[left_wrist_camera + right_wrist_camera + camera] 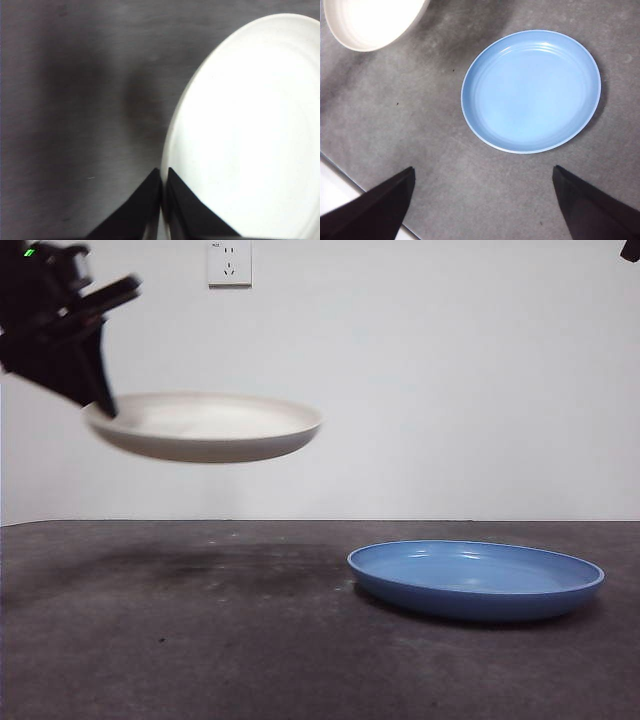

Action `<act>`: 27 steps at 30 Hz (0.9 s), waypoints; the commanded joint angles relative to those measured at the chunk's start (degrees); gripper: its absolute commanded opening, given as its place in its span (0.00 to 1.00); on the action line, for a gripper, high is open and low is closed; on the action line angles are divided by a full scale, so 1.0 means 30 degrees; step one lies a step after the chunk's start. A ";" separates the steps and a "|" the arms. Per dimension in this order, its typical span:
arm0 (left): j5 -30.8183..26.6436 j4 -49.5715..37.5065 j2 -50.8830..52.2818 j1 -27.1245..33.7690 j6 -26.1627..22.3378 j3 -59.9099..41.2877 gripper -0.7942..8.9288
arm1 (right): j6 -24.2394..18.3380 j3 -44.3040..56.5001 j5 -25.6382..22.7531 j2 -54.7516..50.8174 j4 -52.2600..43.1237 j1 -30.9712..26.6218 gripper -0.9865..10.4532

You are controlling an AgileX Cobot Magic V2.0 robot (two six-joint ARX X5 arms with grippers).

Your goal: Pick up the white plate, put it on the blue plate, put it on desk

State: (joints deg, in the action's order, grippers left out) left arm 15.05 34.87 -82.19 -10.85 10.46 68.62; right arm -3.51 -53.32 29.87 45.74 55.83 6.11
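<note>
My left gripper (100, 400) is shut on the rim of the white plate (205, 427) and holds it level, high above the desk (200, 640), at the left in the front view. In the left wrist view the jaws (162, 182) pinch the plate's edge (240, 130). The blue plate (475, 578) lies on the desk at the right, empty. The right wrist view shows it from above (530, 90) with the white plate (370, 20) at a corner. My right gripper (482, 185) is open and empty, high above the desk, apart from the blue plate.
A white wall with a socket (229, 262) stands behind the desk. The white plate casts a dim shadow (190, 565) on the desk below it. The desk's edge (340, 175) shows in the right wrist view. The right arm shows as a black tip (630, 250).
</note>
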 commanded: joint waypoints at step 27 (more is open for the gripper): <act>-0.0175 -0.2514 -1.0244 -0.8123 0.3752 0.6645 0.10 | 0.1188 -0.2892 -0.1625 -0.2455 0.1807 0.0066 0.47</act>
State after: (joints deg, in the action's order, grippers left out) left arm 14.70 27.40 -111.37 -34.70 21.10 86.89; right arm -0.32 -60.99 25.12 38.11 61.52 6.11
